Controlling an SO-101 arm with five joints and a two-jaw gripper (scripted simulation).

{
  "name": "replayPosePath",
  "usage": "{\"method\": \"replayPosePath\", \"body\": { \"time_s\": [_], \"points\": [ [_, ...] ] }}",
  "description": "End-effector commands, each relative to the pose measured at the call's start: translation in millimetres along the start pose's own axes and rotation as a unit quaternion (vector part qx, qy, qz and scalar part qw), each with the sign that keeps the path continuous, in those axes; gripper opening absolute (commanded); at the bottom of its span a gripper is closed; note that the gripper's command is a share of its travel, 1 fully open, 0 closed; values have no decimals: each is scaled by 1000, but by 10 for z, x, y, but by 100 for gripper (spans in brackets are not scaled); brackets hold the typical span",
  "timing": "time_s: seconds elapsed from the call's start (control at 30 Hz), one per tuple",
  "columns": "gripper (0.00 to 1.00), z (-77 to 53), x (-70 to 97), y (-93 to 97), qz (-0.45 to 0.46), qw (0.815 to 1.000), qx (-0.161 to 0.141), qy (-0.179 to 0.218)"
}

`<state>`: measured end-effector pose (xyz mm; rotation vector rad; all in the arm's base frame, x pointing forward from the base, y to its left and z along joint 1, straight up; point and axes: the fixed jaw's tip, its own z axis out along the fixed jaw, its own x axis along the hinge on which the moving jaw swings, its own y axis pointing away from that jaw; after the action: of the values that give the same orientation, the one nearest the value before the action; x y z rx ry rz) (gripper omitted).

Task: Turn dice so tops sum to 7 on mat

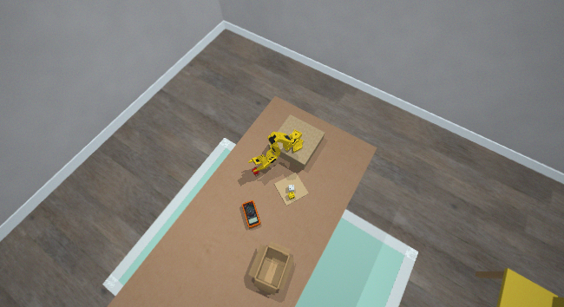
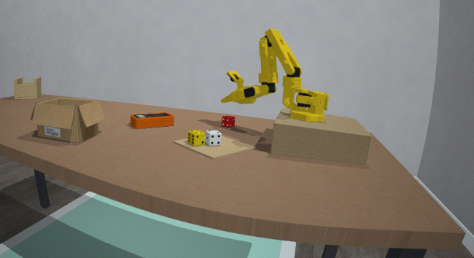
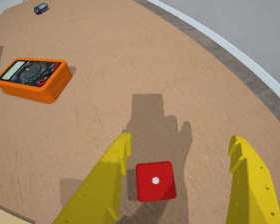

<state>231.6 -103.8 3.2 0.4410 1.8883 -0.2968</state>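
The red die (image 1: 255, 172) (image 2: 228, 121) (image 3: 151, 192) sits flat on the table, off the mat, with one pip on top. My gripper (image 1: 252, 166) (image 2: 226, 87) (image 3: 181, 136) is open and empty, raised above the red die. In the wrist view the die shows between the fingers, nearer the left one. The white die (image 1: 291, 187) (image 2: 213, 138) and the yellow die (image 1: 291, 195) (image 2: 196, 138) sit flat and close together on the tan mat (image 1: 300, 191) (image 2: 226, 151) (image 3: 3, 216). Their top pips are too small to read surely.
An orange multimeter (image 1: 251, 214) (image 2: 152, 121) (image 3: 36, 80) lies on the table beyond the mat. An open cardboard box (image 1: 257, 271) (image 2: 69, 131) stands farther along. The arm's base stands on a wooden block (image 1: 313, 139) (image 2: 321, 146) near the mat.
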Motion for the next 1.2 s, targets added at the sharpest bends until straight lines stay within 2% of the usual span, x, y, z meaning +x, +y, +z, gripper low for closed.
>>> {"method": "replayPosePath", "body": {
  "time_s": [0.0, 0.17, 0.23, 0.4, 0.53, 0.7, 1.17],
  "points": [
    [36, 3, -164, -22, -2, 1000, 4, -30],
    [35, -3, -527, -20, -2, 995, 4, -102],
    [35, -3, -527, -20, -2, 995, 4, -102],
    [35, -61, -885, -18, -3, 985, 4, -174],
    [35, -112, -1068, -17, -3, 977, 4, -211],
    [35, -135, -1137, -17, -3, 974, 4, -225],
    [35, -104, -1128, -15, -3, 976, 3, -216]
  ]
}}
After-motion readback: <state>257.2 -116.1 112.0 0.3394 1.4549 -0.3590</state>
